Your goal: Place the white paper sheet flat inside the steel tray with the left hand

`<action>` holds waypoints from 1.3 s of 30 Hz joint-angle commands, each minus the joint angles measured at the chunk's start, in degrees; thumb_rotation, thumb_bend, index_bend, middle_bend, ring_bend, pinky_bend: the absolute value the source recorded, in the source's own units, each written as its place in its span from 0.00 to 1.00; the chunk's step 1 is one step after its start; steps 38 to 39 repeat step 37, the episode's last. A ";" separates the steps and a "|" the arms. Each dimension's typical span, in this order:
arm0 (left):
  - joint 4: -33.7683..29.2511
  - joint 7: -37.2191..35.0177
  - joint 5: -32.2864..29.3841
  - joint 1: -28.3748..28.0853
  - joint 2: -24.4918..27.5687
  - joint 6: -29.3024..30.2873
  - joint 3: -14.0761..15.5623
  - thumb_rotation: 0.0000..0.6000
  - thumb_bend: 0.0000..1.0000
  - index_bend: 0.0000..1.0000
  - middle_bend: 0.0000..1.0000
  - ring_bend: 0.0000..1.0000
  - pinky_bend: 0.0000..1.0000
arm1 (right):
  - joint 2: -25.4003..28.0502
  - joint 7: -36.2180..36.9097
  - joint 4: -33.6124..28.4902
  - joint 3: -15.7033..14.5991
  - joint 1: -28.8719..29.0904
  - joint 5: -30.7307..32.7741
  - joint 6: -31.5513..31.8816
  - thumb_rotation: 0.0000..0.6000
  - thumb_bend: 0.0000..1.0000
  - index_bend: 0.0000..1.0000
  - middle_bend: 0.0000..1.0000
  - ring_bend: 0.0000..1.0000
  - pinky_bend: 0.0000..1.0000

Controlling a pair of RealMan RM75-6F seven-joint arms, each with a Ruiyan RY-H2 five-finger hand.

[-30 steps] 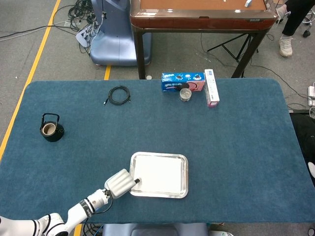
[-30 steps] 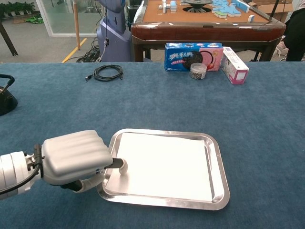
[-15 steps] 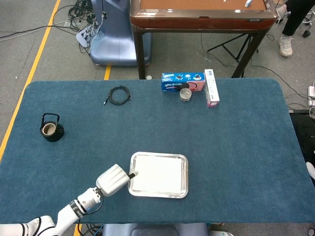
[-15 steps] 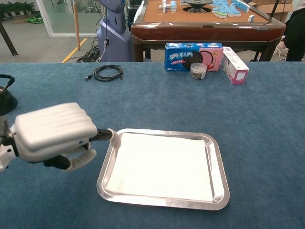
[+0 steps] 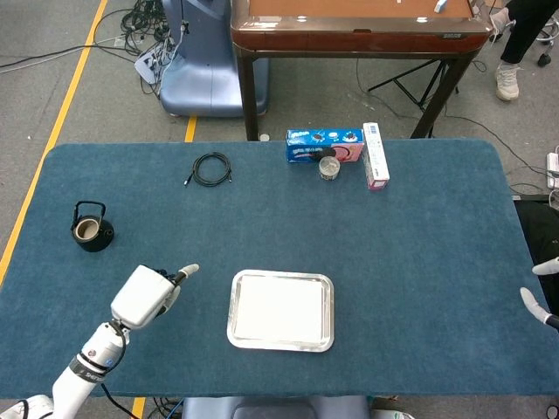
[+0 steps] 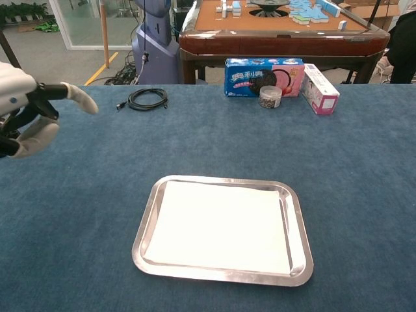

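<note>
My left hand [image 5: 150, 292] holds nothing; its fingers [image 6: 77, 96] are loosely spread, one extended. It hangs above the table [image 5: 419, 244], apart from the steel tray [image 5: 327, 311]. The white paper sheet [image 5: 279, 307] lies flat inside the tray. Placement appears complete. My right hand [image 5: 541, 292] is barely visible; state indeterminate.

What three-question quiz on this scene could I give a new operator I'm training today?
1. True or false: the paper sheet lies inside the tray.
2. Which hand is lifted off the table to the left of the tray, holding nothing? A) left hand B) right hand
3. What lies coiled near the table's far edge, left of the cookie box?

Key: 1 true. 2 A; its fingers are apart. 3 a black cable.
</note>
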 commanded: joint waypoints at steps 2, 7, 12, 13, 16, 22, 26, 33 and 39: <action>0.06 -1.77 -2.58 3.49 1.75 3.52 -0.56 1.00 0.57 0.26 0.59 0.63 0.90 | -0.43 -2.73 -0.66 -0.58 0.88 -0.14 -1.76 1.00 0.26 0.48 0.50 0.36 0.32; 2.72 -7.22 -3.30 6.86 2.17 8.23 -1.30 1.00 0.57 0.38 0.51 0.49 0.74 | -0.88 -5.79 -0.97 -0.75 1.45 0.57 -3.23 1.00 0.26 0.48 0.50 0.36 0.32; 4.60 -9.33 -3.61 10.01 2.77 11.85 -1.51 1.00 0.56 0.44 0.45 0.39 0.56 | -1.36 -10.56 -1.68 -1.25 2.36 1.49 -5.90 1.00 0.26 0.48 0.49 0.36 0.32; 4.62 -8.75 -3.72 10.57 2.96 12.30 -1.43 1.00 0.56 0.45 0.44 0.37 0.52 | -1.42 -11.35 -1.88 -1.37 2.54 1.65 -6.43 1.00 0.26 0.48 0.49 0.36 0.32; 4.27 -4.98 -3.36 12.63 3.38 14.40 -1.00 1.00 0.54 0.47 0.41 0.34 0.45 | -1.60 -13.69 -2.69 -1.63 3.00 2.20 -7.81 1.00 0.26 0.48 0.48 0.36 0.32; 3.94 -5.35 -2.77 16.46 3.44 18.18 -0.39 1.00 0.51 0.47 0.41 0.34 0.44 | -2.19 -15.57 -3.38 -1.62 3.52 3.12 -8.98 1.00 0.26 0.48 0.48 0.36 0.32; 6.17 -8.54 -2.69 17.87 3.20 19.26 -0.67 1.00 0.51 0.47 0.41 0.34 0.44 | -2.54 -16.33 -3.31 -1.82 4.00 3.26 -9.95 1.00 0.26 0.48 0.48 0.36 0.32; 10.76 -13.38 -2.41 18.49 2.00 19.49 -1.80 1.00 0.51 0.47 0.41 0.34 0.44 | -3.34 -17.99 -3.34 -2.98 5.27 2.45 -12.61 1.00 0.26 0.48 0.48 0.36 0.32; 11.20 -14.23 -2.51 18.71 1.90 18.85 -2.06 1.00 0.51 0.47 0.41 0.34 0.44 | -3.51 -18.83 -3.43 -3.32 5.79 2.56 -13.78 1.00 0.26 0.48 0.48 0.36 0.32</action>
